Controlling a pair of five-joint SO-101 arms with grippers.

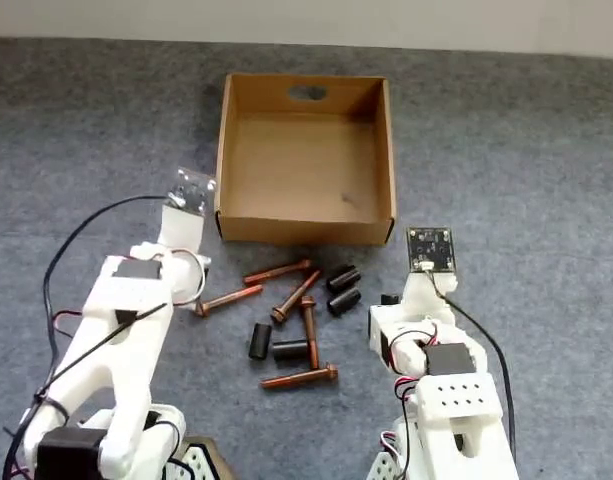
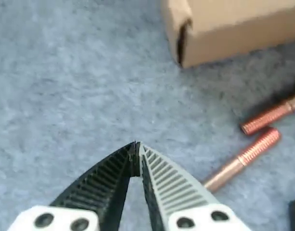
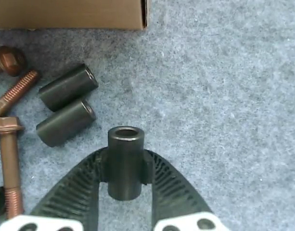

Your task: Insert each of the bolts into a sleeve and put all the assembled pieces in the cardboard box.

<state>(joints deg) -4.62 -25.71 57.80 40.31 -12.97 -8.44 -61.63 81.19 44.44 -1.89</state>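
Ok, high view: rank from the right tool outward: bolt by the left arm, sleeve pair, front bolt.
1. Sleeve pair, beside the right tool.
2. Front bolt, nearer the arm bases.
3. Bolt by the left arm, across the pile.

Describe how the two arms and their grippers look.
The left arm and right arm are blocky white plastic with black cables and thin red wires. The left gripper has ribbed, tapered fingers, one black and one grey, on white mounts with screw holes; the right gripper has dark ones.
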